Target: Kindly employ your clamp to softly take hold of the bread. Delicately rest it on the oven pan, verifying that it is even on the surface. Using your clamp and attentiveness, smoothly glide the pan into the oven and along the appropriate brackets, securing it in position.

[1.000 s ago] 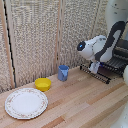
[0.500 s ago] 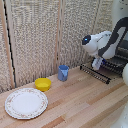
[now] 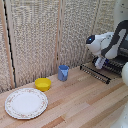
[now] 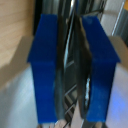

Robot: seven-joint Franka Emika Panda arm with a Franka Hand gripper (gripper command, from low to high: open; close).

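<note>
Two blue fingers [image 4: 50, 70] of the clamp [image 4: 73, 70] pinch the thin dark edge of the oven pan [image 4: 75, 107] between them. Seen from outside, the clamp [image 3: 100, 63] hangs at the oven front, directly above the slatted flap [image 3: 95, 73]. Bread is not visible.
</note>
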